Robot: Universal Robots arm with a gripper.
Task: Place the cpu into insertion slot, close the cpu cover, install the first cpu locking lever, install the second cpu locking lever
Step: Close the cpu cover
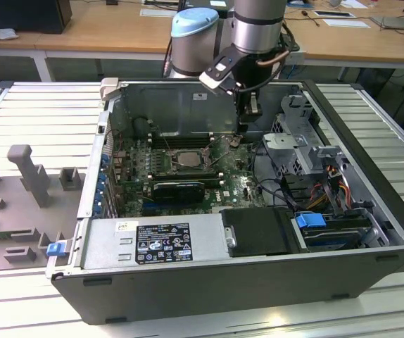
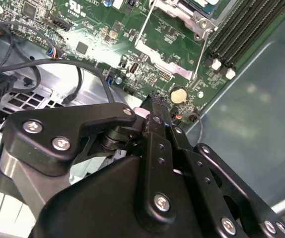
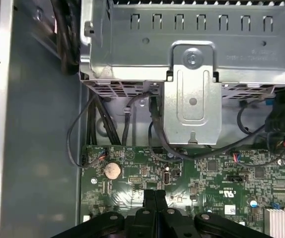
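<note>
From the exterior view's left: the slot (image 1: 175, 165) sits mid-board, and I take the dull square in its middle for the cpu (image 1: 188, 158), already lying in there, though I can't be sure. I'd say it's a light, stiff little plate with delicate contacts underneath, best pinched by two opposite edges and kept level. In the second wrist view two thin wire levers (image 2: 143, 27) stand off the frame, not latched by the look of it. To the exterior view's right of the slot, well apart from it, the gripper (image 1: 241, 130) hangs low over the board's edge, its fingers (image 2: 157, 124) pressed together with nothing between them, the tips just beside a coin cell (image 2: 178, 93). Further right is the drive cage (image 1: 293, 134)
</note>
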